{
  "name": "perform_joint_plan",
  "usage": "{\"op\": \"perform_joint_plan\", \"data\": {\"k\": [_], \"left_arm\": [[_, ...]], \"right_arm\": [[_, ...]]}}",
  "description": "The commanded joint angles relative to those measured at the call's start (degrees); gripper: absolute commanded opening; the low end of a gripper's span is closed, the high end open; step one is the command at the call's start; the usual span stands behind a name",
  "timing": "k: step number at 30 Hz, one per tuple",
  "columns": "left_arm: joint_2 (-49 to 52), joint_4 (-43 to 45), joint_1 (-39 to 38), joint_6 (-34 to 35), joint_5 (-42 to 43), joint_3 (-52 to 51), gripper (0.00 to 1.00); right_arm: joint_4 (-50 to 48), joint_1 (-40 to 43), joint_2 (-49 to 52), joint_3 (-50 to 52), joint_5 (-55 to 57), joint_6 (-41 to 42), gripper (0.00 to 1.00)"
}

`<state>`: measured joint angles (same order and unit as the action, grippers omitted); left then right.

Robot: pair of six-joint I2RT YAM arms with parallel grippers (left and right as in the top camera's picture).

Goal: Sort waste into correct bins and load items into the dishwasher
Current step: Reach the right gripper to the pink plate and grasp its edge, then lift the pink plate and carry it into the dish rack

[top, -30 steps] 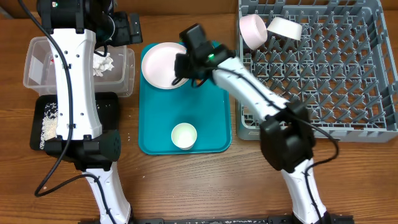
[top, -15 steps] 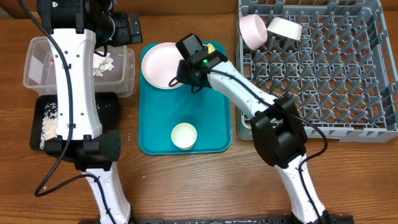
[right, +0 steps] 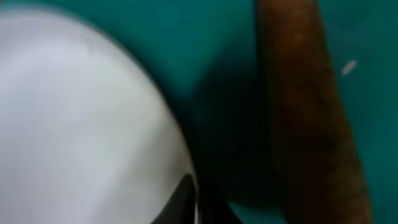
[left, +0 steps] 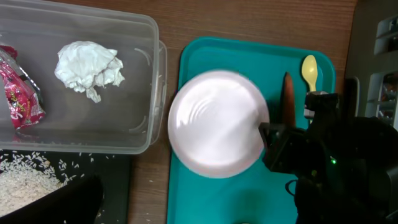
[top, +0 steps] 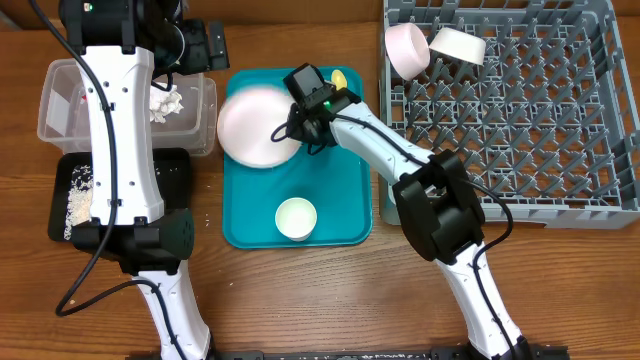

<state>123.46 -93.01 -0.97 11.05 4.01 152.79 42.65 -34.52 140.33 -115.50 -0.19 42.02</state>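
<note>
Round white-pink plate [top: 250, 125] sits at the far left of the teal tray [top: 340, 200], its left rim hanging past the tray's edge toward the clear tub [top: 207, 120]. The right claw [left: 264, 135] is clenched on the plate's right rim. Just beside that claw lies the carrot piece [left: 288, 99], and right of it the yellow spoon [left: 309, 67], both on the tray. A small cup [top: 296, 218] stands near the tray's front edge.

In the tub are a crumpled napkin [left: 87, 65] and a red wrapper [left: 18, 93] whose print is too blurred to read. Rice grains [left: 22, 186] lie in the black tray [top: 170, 172] in front of the tub.

A pinkish bowl [top: 405, 48] and a white bowl [top: 458, 45] lean in the far left corner of the grey dish rack [top: 520, 120] on the bench [top: 300, 300].

The left claw [top: 205, 45] hangs above the tub's far right corner. It is released.
</note>
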Motion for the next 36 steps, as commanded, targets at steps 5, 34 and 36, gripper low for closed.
{"op": "perform_joint_plan", "data": {"k": [5, 34, 36], "left_arm": [[-0.96, 0.11, 0.2, 0.57, -0.39, 1.01, 1.0], [-0.96, 0.11, 0.2, 0.57, -0.39, 1.01, 1.0], [-0.96, 0.11, 0.2, 0.57, -0.39, 1.01, 1.0]], "right_arm": [[0.96, 1.99, 1.86, -0.02, 0.0, 0.2, 0.04], [30.67, 11.78, -29.79, -16.94, 60.96, -19.98, 0.04], [36.37, 11.78, -30.29, -16.92, 70.25, -19.93, 0.04]]}}
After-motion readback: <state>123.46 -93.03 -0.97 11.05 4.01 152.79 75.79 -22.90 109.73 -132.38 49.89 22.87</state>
